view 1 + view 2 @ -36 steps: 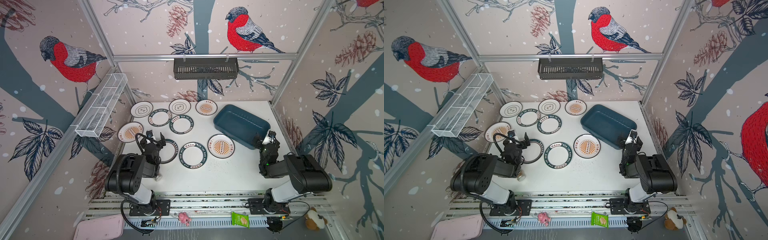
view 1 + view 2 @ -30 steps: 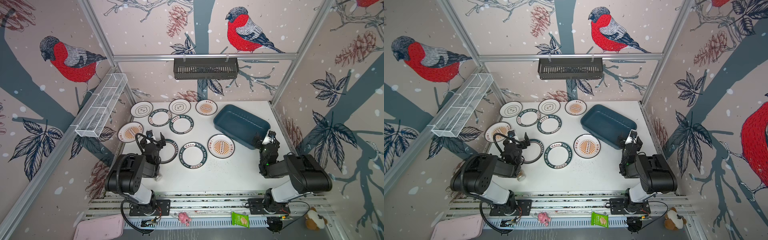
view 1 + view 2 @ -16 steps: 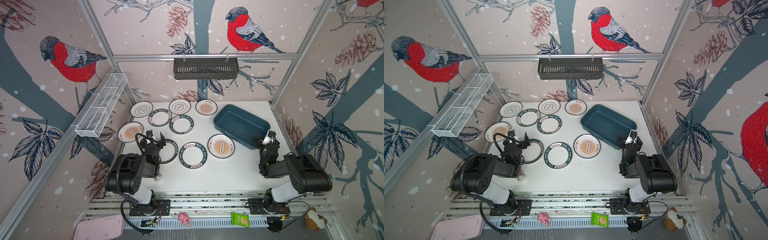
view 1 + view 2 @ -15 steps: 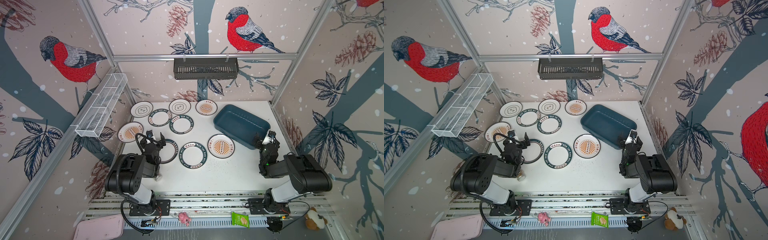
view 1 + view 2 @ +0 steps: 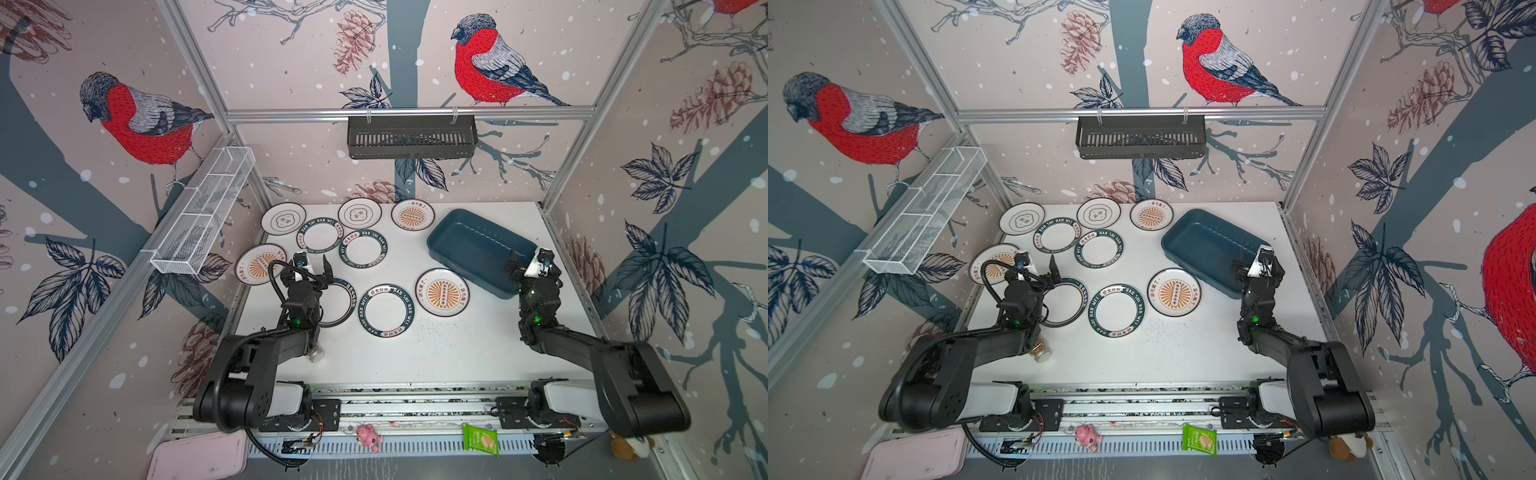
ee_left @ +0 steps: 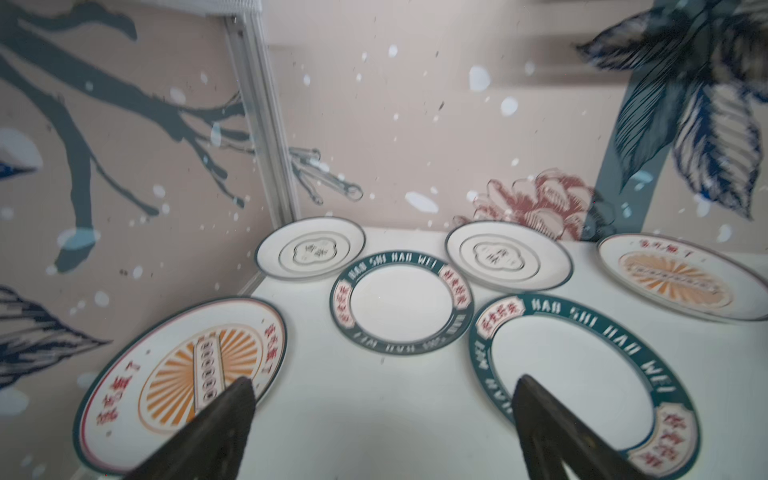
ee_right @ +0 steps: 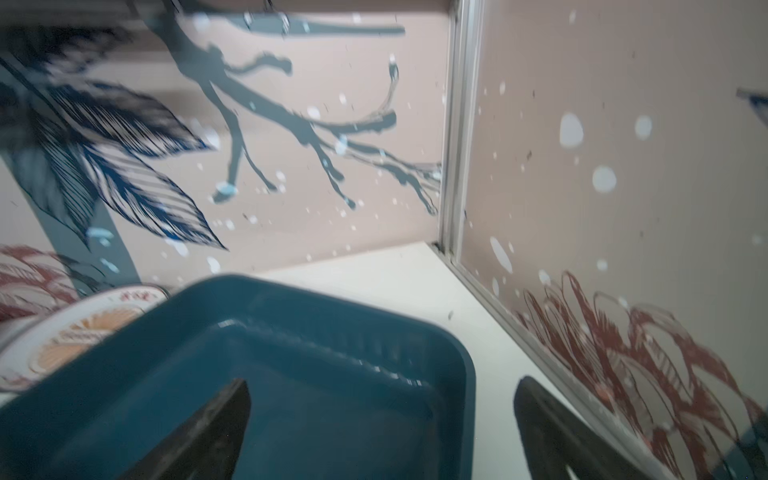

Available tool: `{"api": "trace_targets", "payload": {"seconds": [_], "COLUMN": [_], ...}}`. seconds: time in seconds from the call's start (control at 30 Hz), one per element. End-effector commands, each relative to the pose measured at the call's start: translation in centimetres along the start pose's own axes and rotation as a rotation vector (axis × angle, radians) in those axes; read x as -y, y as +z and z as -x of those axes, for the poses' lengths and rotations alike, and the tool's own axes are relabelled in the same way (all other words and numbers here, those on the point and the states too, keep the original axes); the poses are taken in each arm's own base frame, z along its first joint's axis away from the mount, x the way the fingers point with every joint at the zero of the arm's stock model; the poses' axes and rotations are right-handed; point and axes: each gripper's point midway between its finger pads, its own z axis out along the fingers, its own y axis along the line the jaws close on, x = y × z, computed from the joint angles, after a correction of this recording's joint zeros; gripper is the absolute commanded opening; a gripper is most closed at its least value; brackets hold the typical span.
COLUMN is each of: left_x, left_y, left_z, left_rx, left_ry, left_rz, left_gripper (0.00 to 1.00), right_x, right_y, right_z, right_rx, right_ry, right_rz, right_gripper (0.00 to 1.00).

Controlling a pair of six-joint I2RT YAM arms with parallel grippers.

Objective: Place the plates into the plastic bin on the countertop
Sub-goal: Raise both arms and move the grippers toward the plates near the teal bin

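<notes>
Only the arms have shifted since the earlier frames. On the white desk [image 5: 436, 353], the teal plastic bin [image 5: 469, 245] lies slantwise at the right. The plates [image 5: 386, 309] lie flat to its left, none inside. The left end effector [image 6: 382, 384] gapes wide above the plates, and the right end effector [image 7: 382, 382] above the bin's near corner, both empty.

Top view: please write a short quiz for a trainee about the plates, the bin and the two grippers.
1. True or false: the plastic bin is empty.
2. The plate beside the bin, on the robot's side, has: A a green lettered rim; B an orange sunburst centre; C a cloud outline.
3. Fill in: the left gripper and the right gripper are both ___.
Key: 1 true; 2 B; 3 open.
</notes>
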Motion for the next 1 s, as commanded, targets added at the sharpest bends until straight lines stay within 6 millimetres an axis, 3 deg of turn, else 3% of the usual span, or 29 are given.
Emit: {"api": "trace_targets", "payload": {"seconds": [0.0,0.07,0.2,0.37,0.5,0.57,0.63,0.73,0.97], "left_x": [3.0,5.1,10.2,17.5,21.7,21.9,21.7,20.6,21.5], "left_y": [-0.3,-0.8,-3.5,-8.2,-10.7,-10.7,-10.0,-8.9,-7.1], "left_z": [2.7,5.3,8.2,8.7,9.3,9.2,7.7,6.3,2.7], "left_rx": [-0.071,-0.109,-0.154,-0.253,-0.285,-0.279,-0.337,-0.373,-0.461], "left_ry": [-0.064,-0.258,-0.56,-0.789,-0.794,-0.824,-0.843,-0.838,-0.614], "left_rz": [-0.142,-0.24,-0.462,-0.675,-0.82,-0.837,-0.802,-0.764,-0.711], "left_gripper": [0.97,0.97,0.96,0.97,0.96,0.97,0.96,0.96,0.96], "right_x": [-2.1,-3.5,-9.1,-17.4,-21.2,-20.8,-18.5,-16.2,-13.6], "right_y": [-0.5,-0.9,-3.3,-8.6,-10.8,-10.5,-9.1,-7.7,-9.0], "right_z": [0.7,1.8,1.9,2.5,4.2,3.3,1.1,-1.4,-7.8], "right_rx": [-0.116,-0.168,-0.335,-0.459,-0.442,-0.473,-0.534,-0.606,-0.784], "right_ry": [0.071,0.217,0.475,0.613,0.591,0.589,0.62,0.64,0.491], "right_rz": [0.09,0.122,0.309,0.554,0.707,0.658,0.51,0.452,0.328], "right_gripper": [1.0,1.0,0.99,0.99,0.99,1.0,0.99,1.0,0.99]}}
